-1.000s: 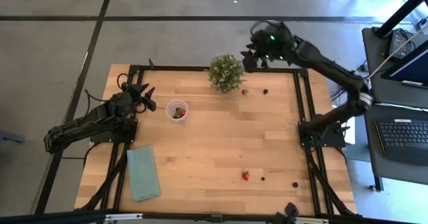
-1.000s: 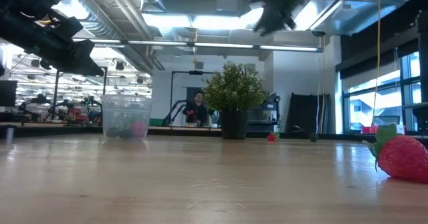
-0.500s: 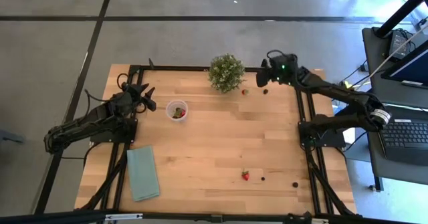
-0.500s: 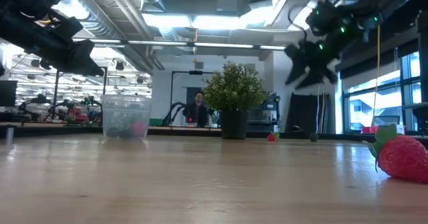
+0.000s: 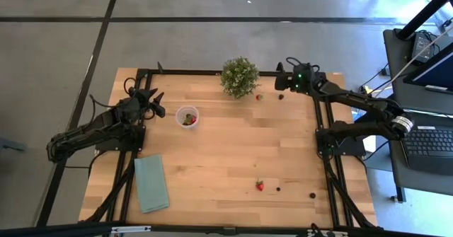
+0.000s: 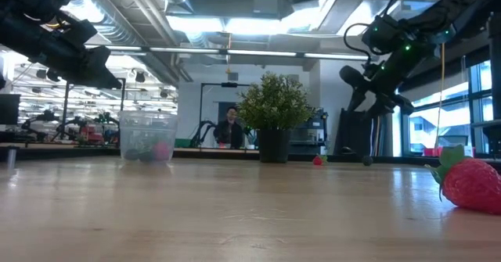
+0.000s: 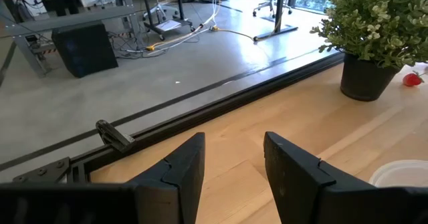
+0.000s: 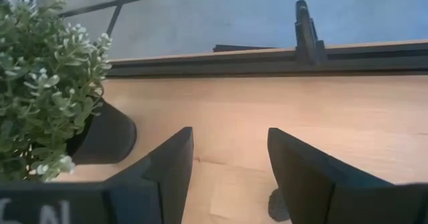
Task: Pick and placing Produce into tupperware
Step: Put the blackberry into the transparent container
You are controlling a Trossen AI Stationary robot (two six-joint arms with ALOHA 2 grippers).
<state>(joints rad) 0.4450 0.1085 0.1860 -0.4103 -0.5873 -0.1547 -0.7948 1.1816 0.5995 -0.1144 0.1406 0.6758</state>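
Right claw (image 5: 281,77) parted, empty, over dark berry (image 5: 281,95) right of plant (image 5: 239,76) | left claw (image 5: 152,100) parted, empty, left of cup (image 5: 187,117)

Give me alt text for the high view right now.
The right gripper, open and empty, hangs over the wooden table's far right corner near a dark berry. The left gripper, also open, waits beside the clear cup. A potted plant, green cloth and scattered fruit remain.
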